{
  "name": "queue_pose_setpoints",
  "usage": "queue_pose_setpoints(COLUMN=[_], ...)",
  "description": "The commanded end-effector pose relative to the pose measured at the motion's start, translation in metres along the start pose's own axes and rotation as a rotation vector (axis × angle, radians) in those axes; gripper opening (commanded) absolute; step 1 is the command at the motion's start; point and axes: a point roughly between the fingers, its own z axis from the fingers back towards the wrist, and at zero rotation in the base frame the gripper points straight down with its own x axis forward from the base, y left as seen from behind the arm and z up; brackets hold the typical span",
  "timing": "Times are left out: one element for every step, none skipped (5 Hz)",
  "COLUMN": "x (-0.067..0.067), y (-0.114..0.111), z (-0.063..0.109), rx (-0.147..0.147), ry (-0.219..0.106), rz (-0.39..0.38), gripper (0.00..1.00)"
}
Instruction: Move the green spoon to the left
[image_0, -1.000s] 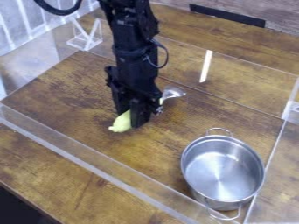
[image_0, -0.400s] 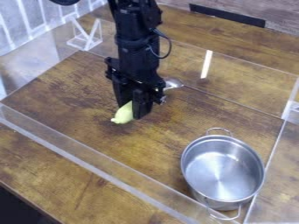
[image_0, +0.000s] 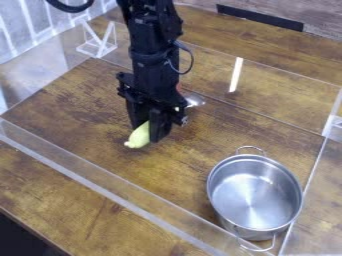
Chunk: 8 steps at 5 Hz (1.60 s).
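Camera view, looking down from the front onto a dark wooden table (image_0: 80, 110) ringed by a low clear wall (image_0: 147, 215).

Your arm (image_0: 150, 40) comes down from the top of the frame, black, near vertical, wrist pointing straight at the boards. The gripper (image_0: 155, 128) sits low, just above the wood, roughly mid-table.

The spoon (image_0: 139, 134) is right under it. You see its yellow-green handle sticking out to the lower left of the fingers, tilted, its tip at or near the wood. The silver head shows on the other side, to the upper right of the fingers, just beside them. The fingers bracket the spoon's middle, so you are clamped on the spoon; whether it is lifted clear of the table I cannot tell.

A steel pot (image_0: 254, 192) stands at lower right, upright, inside bare and shiny, one loop handle toward the camera. It is well apart from the spoon.

A pale upright strip (image_0: 235, 74) shows beyond the gripper to the right, near the far wall; too small to say what it is. A clear plastic brace (image_0: 96, 38) sits at upper left, part of the wall.
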Motion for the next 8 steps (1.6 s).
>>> queue_pose_setpoints(x=[-0.001, -0.004, 0.002, 0.008, 0.006, 0.003, 0.011, 0.018], y=[0.01, 0.022, 0.027, 0.033, 0.038, 0.036, 0.046, 0.057], z=[0.032, 0.045, 0.058, 0.069, 0.073, 0.074, 0.067, 0.059], rx=[0.026, 0.047, 0.056, 0.067, 0.081, 0.086, 0.086, 0.085], ry=[-0.089, -0.102, -0.116, -0.128, -0.141, -0.145, -0.15, -0.153], rz=[0.023, 0.044, 0.033, 0.024, 0.092, 0.143, 0.149, 0.155], gripper=[0.0, 0.0, 0.0, 0.0, 0.0, 0.0, 0.0, 0.0])
